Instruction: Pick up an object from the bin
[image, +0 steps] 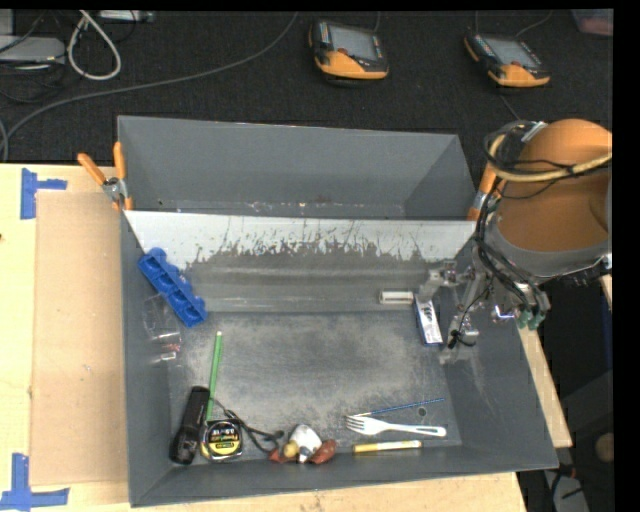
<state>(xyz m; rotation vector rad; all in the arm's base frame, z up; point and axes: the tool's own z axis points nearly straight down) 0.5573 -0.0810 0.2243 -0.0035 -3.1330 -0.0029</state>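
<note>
My gripper (460, 322) hangs low at the bin's right side, just under the orange-covered wrist. Right beside it on its left lies a small white and blue oblong packet (428, 321), standing nearly end-on along the right wall; whether the gripper touches it I cannot tell. A short grey metal bar (395, 296) lies a little further left, at the foot of the back wall.
Along the front edge lie a white plastic fork (392, 427), a yellow pencil (387, 447), a thin blue stick (405, 410), a yellow tape measure (221, 439), a black handle (188, 425) and small pieces (305, 443). A blue block (171, 288) and green rod (215, 361) sit left.
</note>
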